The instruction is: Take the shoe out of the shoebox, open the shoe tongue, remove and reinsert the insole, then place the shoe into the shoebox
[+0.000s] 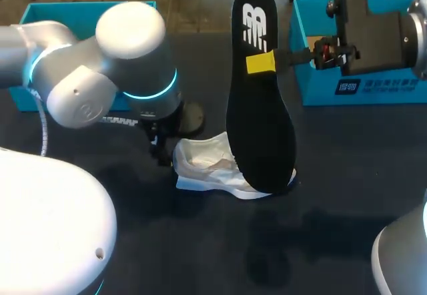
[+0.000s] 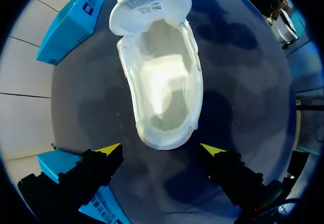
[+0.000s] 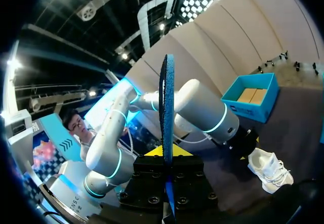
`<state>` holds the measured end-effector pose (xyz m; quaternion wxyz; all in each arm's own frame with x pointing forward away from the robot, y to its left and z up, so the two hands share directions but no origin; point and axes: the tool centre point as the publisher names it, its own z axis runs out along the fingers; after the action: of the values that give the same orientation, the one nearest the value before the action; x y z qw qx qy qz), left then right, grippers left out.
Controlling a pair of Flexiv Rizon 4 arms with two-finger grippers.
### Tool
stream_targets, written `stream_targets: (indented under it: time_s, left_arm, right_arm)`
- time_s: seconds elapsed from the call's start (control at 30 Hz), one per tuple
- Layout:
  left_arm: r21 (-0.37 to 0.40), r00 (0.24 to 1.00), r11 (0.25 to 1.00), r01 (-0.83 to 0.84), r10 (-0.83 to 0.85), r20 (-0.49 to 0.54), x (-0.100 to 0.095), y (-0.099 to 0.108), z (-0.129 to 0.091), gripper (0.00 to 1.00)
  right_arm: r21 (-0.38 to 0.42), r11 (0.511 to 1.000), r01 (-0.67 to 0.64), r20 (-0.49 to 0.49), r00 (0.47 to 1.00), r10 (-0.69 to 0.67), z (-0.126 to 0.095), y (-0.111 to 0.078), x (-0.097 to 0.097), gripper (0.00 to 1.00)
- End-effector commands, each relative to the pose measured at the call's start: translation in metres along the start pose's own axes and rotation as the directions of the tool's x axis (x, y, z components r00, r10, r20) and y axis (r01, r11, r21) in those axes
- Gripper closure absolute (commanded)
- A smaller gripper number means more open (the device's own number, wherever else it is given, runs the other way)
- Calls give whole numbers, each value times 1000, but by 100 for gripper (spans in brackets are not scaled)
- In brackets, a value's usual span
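Head view showed the white shoe (image 1: 212,171) lying on the dark table (image 1: 347,195), outside both boxes. The black insole (image 1: 259,108) was held upright over the shoe's toe end; whether its lower tip touched the shoe could not be told. The right gripper (image 1: 261,63) was closed on the insole toward its upper end, and the right wrist view showed the sheet pinched edge-on between the fingers. The left gripper (image 2: 161,150) hung just above the shoe's heel with its 2 fingers spread wide, holding nothing. The tongue (image 2: 151,5) lay folded forward, clear of the opening.

The likeliest trouble was a buckled insole. Gripped far from its free end, it would probably flex and catch on the collar or lining rather than slide flat. The shoe was unbraced, so a push from the insole could shove or tip it. The tongue might also flop back over the opening.

The left arm (image 1: 100,68) loomed over the heel side, and its open gripper sat close to the opening the insole needed. 2 blue shoeboxes stood well beyond the shoe, the left shoebox (image 1: 40,15) past the heel side and the right shoebox (image 1: 373,88) past the toe side.
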<state>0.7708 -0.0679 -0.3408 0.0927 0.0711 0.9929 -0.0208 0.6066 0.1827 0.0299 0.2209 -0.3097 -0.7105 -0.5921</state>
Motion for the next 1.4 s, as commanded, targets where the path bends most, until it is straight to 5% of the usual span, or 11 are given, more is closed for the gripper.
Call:
stream_targets:
  time_s: [0.03,0.57,0.97,1.4]
  left_arm:
    - [-15,1000,1000,7,-8,-14,-1,2,-8,0]
    - [25,999,1000,16,-15,-37,9,0,-17,0]
    - [197,1000,980,27,-28,3,-11,-31,-58,0]
    - [206,1000,979,0,1,-6,-33,-75,-29,0]
  right_arm:
    - [3,1000,-2,2,1000,2,3,2,0,100]
    - [3,1000,-2,2,1000,2,3,2,0,100]
    - [3,1000,-2,2,1000,2,3,2,0,100]
    - [3,1000,-2,2,1000,2,3,2,0,100]
